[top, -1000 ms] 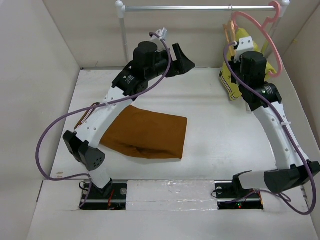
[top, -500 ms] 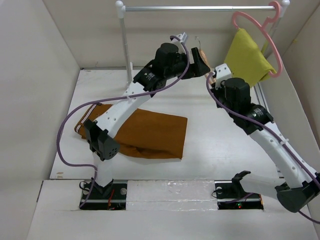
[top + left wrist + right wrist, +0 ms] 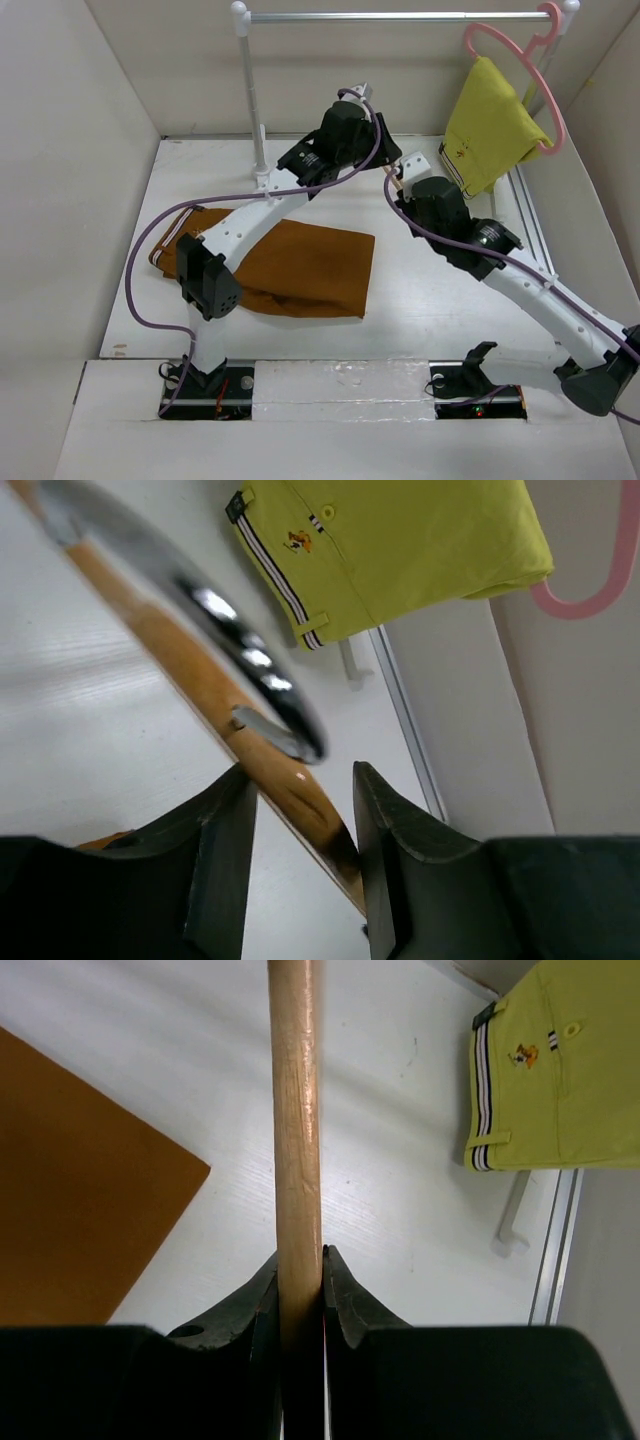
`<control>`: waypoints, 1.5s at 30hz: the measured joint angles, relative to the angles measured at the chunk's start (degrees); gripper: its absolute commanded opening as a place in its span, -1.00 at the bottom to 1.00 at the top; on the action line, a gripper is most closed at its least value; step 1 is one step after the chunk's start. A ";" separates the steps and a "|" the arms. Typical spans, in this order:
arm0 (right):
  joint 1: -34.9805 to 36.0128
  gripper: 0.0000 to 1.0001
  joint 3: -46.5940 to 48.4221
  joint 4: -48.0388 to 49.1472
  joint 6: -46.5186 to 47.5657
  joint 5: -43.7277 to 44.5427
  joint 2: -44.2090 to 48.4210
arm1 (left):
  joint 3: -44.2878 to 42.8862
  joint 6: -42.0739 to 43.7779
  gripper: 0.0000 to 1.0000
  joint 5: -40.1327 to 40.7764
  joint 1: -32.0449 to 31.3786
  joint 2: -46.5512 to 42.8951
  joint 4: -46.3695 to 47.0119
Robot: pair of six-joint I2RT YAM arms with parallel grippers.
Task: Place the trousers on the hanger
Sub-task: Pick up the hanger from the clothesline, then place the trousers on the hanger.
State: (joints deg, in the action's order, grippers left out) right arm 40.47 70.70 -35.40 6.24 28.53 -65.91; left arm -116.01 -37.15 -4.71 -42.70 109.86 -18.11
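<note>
Top: trousers [image 3: 290,265], matte rust cloth folded flat, lie left of centre, untouched; left gripper [image 3: 388,152] and right gripper [image 3: 399,182] meet beyond them, likely a handover. Left wrist: jaws narrow astride the hanger [image 3: 205,685], smooth rounded wood with a shiny metal hook [image 3: 255,665]; clamped or not, cannot tell. Right wrist: jaws pinch the hanger tight; next it likely needs carrying level to the cloth.

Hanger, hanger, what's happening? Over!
Right gripper shut on hanger. Left gripper open around it. Trousers lie folded, untouched.
</note>
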 measured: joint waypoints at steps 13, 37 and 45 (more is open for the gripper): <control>4.24 0.56 -3.67 -5.68 -5.31 1.57 0.44 | 13.84 -2.43 -1.00 0.37 -0.59 -3.87 3.34; -7.85 -0.67 -25.62 14.10 -14.38 -43.01 4.94 | 62.97 -13.44 -1.00 10.69 -13.49 -25.49 25.99; -8.55 -0.09 -29.44 24.65 -18.78 -42.80 -5.35 | 67.45 -18.40 -1.00 21.20 -15.69 -23.50 30.45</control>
State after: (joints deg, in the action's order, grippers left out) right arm 31.92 41.25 -10.74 -12.53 -14.26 -71.26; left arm -48.56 -55.55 16.49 -58.39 86.37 12.34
